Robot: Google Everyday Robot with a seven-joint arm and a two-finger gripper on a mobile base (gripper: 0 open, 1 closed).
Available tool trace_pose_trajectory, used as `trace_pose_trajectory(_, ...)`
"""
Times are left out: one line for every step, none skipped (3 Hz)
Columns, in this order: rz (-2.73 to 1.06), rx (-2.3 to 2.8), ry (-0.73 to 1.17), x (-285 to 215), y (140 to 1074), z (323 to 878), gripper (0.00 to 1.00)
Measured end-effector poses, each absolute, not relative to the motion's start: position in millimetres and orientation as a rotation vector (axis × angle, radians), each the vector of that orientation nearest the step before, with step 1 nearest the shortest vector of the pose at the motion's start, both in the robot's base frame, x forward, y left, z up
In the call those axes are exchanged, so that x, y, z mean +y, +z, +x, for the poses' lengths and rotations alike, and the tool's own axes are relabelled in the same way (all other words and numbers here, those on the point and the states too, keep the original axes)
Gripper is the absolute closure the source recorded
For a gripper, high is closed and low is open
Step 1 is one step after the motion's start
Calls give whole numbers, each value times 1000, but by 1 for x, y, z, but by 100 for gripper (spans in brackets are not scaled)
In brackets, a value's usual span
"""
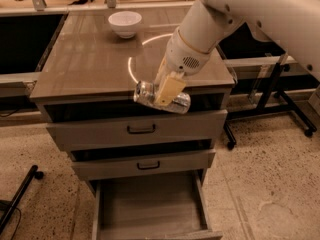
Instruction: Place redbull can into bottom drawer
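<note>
While its fingers (169, 86) clamp the redbull can (144, 92) lying sideways, the gripper (164, 99) hangs at the cabinet top's (90, 64) front edge, before the top drawer (100, 130); bottom drawer (150, 209) open below; white bowl (125, 23) at rear.

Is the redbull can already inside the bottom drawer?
No, the claw holds the redbull can at the front edge of the cabinet top, above the open bottom drawer.
</note>
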State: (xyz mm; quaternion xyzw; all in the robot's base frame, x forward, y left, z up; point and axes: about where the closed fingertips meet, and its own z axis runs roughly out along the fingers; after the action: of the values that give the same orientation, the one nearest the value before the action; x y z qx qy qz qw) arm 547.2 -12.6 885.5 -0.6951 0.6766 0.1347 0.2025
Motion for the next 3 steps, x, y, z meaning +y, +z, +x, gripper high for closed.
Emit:
trace_pose_trajectory(-1908,1967,397,-19,850,516,100)
trace_pose_trajectory(-1845,2029,520,-23,785,490,100)
trace_pose_trajectory(-1804,2044,631,-17,736,480,100)
